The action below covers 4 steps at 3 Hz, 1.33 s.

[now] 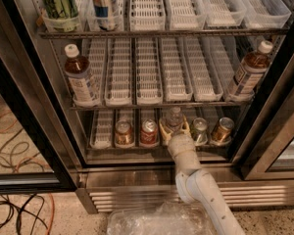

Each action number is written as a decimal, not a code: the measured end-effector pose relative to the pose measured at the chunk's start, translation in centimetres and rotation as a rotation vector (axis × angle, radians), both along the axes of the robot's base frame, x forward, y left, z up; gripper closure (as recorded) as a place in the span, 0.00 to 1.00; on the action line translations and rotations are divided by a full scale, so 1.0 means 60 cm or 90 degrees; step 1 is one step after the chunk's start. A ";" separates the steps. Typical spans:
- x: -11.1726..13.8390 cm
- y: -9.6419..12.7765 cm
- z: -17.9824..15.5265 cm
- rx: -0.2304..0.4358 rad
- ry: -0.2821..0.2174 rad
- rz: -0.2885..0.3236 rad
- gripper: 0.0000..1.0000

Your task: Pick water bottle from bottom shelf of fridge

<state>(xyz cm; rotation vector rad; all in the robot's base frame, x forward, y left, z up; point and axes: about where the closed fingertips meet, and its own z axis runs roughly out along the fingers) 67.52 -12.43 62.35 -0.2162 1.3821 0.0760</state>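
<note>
The tool (174,130) is inside the fridge (137,166), a bit right of the middle of the frame and low down. It sits right at the bottom of the water bottle (175,115). I cannot tell if it is squeezing the bottle or just waiting beside it.

The water bottle stands up straight on the bottom shelf (102,130). It is in its lane and has not been lifted yet. The white arm (198,182) comes up from the bottom right of the frame and goes in through the open door.

Two cans (148,132) stand just left of the bottle, and two more cans (222,129) stand just right of it. They are very close, so the tool has little room.

On the shelf above, a brown bottle (81,80) stands at the left and another brown bottle (250,72) stands at the right.

So I think the reaching part is done. The tool has found the right bottle. What is left is to get a good hold, lift the bottle a little, and pull it out of the fridge without knocking the cans over.
</note>
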 end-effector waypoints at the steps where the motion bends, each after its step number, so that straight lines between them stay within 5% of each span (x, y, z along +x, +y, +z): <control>1: 0.002 -0.001 -0.001 0.000 0.001 -0.001 0.76; 2: 0.002 -0.001 -0.001 0.000 0.001 -0.001 0.98; 4: -0.011 0.003 0.006 -0.001 -0.047 0.004 1.00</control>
